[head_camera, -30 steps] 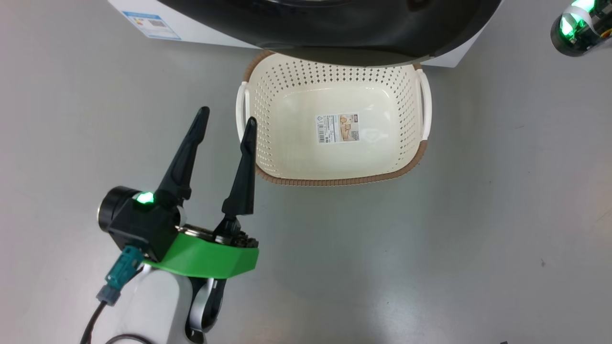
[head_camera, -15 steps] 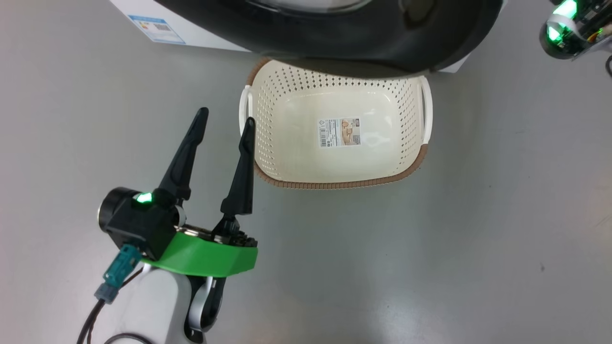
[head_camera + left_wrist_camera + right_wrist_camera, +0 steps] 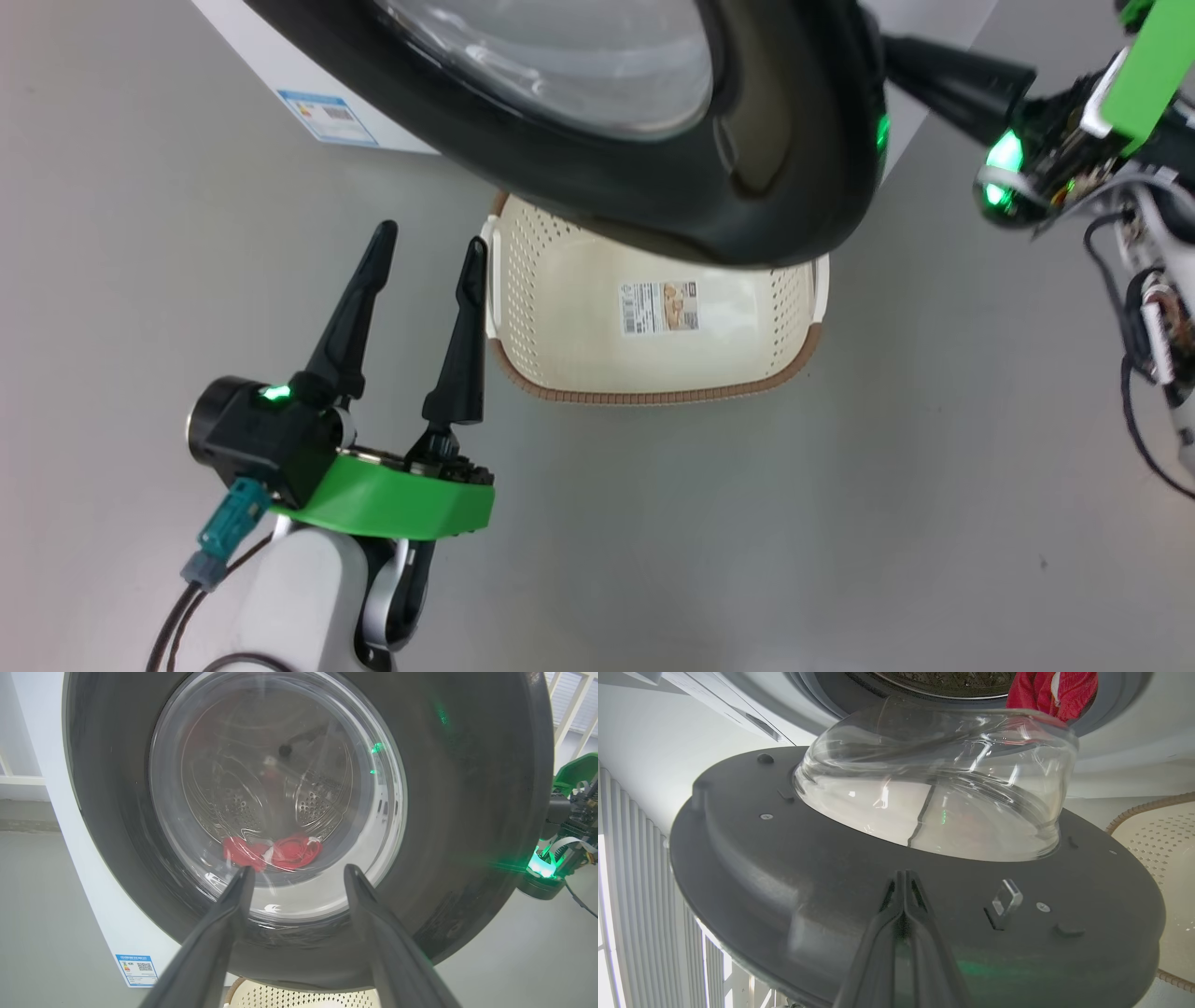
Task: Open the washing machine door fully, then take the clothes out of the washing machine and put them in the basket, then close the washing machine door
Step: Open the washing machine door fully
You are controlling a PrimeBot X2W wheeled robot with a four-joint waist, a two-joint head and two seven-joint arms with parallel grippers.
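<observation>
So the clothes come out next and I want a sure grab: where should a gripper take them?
Probably the bunch of the clothes lying at the front lip of the drum: heaped, soft fabric, easy to pinch. Come from the front, round the free edge of the washing machine door, which stands only partly open.

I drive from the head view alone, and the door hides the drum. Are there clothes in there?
Observer: Yes. Through the glass of the washing machine door, the left wrist view shows red clothes low inside the washing machine.
Operator: How are the right gripper's jaws?
Observer: The right wrist view shows the right gripper with its jaws shut together, pointing at the door's inner face. Whether they touch it I cannot tell.
</observation>
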